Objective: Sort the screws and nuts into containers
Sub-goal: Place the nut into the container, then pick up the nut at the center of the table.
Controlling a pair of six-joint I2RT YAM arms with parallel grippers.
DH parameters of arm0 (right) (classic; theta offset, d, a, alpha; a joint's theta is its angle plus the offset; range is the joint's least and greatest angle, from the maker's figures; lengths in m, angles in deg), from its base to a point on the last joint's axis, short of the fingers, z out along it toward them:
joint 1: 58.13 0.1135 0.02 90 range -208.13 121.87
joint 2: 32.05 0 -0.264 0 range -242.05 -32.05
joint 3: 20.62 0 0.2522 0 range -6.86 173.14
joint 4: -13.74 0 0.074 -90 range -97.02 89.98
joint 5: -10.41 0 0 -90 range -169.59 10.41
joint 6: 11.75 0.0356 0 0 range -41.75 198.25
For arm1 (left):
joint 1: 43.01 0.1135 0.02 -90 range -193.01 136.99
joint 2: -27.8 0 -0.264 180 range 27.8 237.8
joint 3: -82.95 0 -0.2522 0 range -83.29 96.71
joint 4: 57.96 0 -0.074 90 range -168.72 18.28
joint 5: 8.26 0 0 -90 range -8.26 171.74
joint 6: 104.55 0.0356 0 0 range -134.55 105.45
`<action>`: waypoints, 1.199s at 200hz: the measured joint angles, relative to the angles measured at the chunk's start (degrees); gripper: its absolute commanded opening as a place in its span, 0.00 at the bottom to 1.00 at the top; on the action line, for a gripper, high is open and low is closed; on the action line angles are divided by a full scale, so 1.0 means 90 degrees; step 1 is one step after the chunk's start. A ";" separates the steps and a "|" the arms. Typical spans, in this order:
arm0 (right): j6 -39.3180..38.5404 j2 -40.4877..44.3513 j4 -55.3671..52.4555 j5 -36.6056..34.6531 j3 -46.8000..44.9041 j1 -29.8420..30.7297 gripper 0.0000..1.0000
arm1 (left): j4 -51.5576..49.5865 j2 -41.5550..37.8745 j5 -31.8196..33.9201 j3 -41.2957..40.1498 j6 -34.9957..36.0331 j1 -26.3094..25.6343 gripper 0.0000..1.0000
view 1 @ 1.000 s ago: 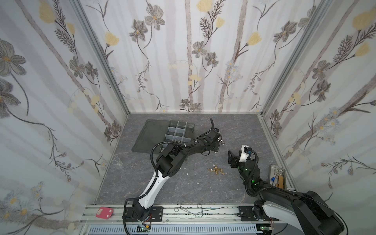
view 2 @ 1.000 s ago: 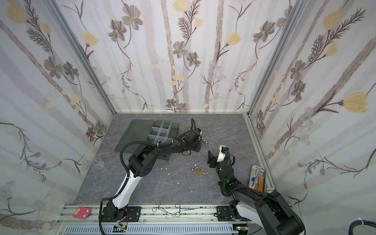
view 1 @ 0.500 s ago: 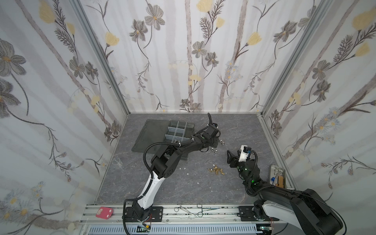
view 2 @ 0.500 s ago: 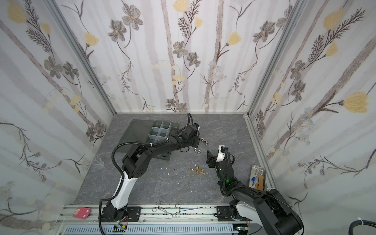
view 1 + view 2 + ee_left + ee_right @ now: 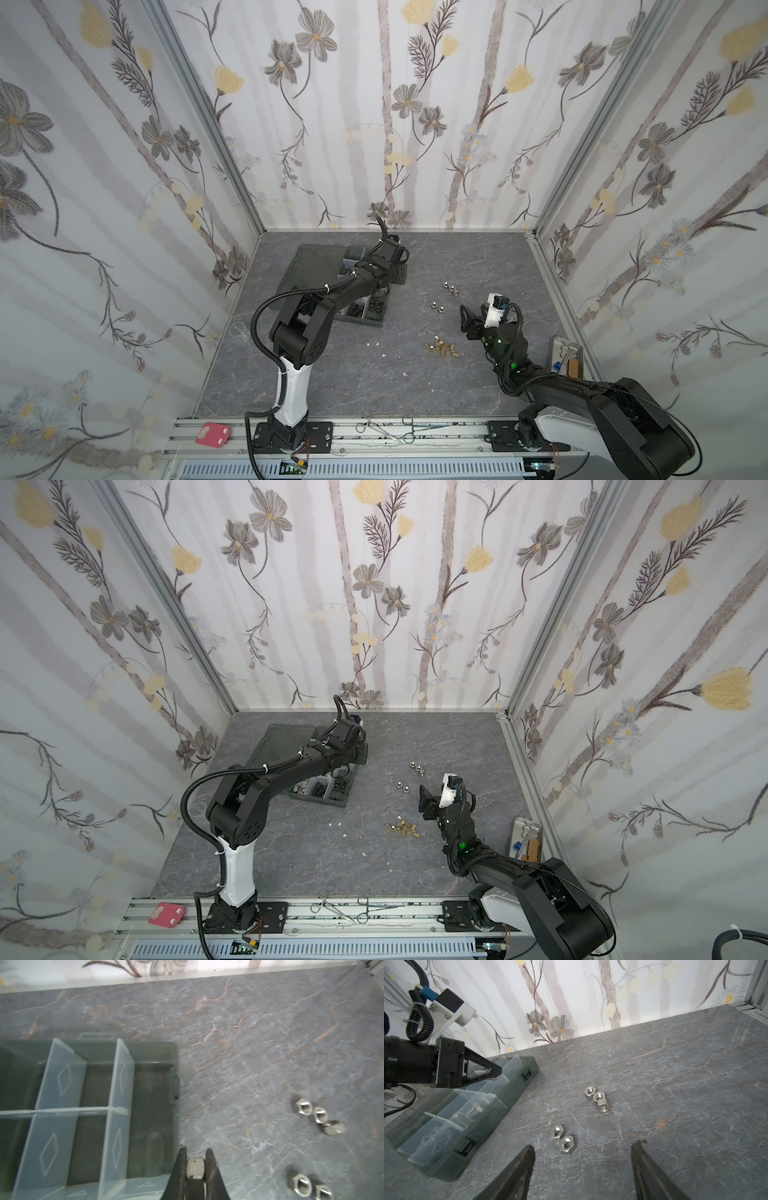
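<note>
The left fingers (image 5: 180, 1165) were clamped on a shiny silver nut (image 5: 194, 1168), six-sided and smooth, held just beside the rim of the grey box (image 5: 175, 1076). The drop-off was in hand; next it probably needed placing over an empty cell (image 5: 151, 1105) and letting go. The right fingers (image 5: 517, 1174) stood wide apart and empty above loose nuts (image 5: 562, 1140) on the worktop (image 5: 675, 1084).

Bright, even, diffuse light; soft shadows — left wrist view blurred, others sharp.
</note>
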 measured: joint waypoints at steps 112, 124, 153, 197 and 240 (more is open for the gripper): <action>0.0056 -0.0155 -0.0005 0.0073 0.0092 0.0000 0.73 | -0.0100 0.0194 0.0223 0.0073 0.0051 0.0078 0.35; 0.0070 -0.0126 -0.0007 0.0146 0.0090 0.0000 0.73 | -0.0134 0.0163 0.0192 0.0189 0.0051 0.0017 0.36; 0.0066 0.0085 0.0007 0.0168 -0.0024 0.0000 0.73 | -0.0146 0.0141 -0.0024 0.0663 0.0124 -0.0362 0.47; -0.0010 0.0641 0.0330 0.0163 -0.0444 0.0012 0.75 | -0.0483 0.0809 -0.0687 0.1120 0.0364 -0.0925 0.53; -0.0063 0.0522 0.0393 0.0168 -0.0396 0.0041 0.75 | -0.0814 0.1171 -0.1090 0.1175 0.0413 -0.1144 0.56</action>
